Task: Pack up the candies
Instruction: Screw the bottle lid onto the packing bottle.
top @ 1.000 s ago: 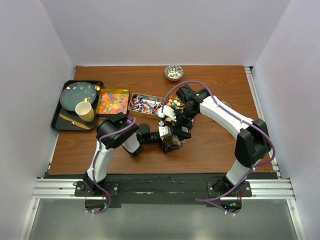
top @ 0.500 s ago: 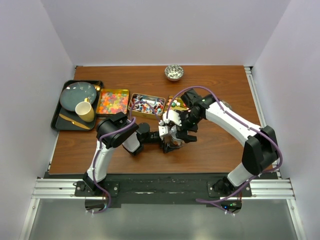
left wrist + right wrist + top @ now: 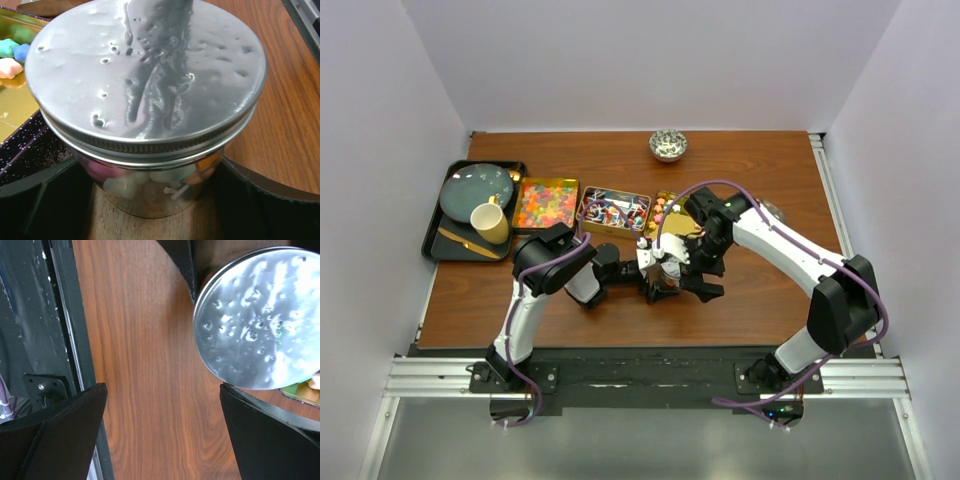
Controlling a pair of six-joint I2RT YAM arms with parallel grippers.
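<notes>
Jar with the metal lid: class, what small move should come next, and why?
Probably the right gripper should close on the lid while the left keeps holding the jar: the lid is on, candies show inside, and the right gripper stands open beside it, touching nothing.

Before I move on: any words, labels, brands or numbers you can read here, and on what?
No readable text in any view.
The lid of the jar: bare metal with dents and reflections, no print.
The wrapped candies: print on the wrappers, if any, is too small to read.
</notes>
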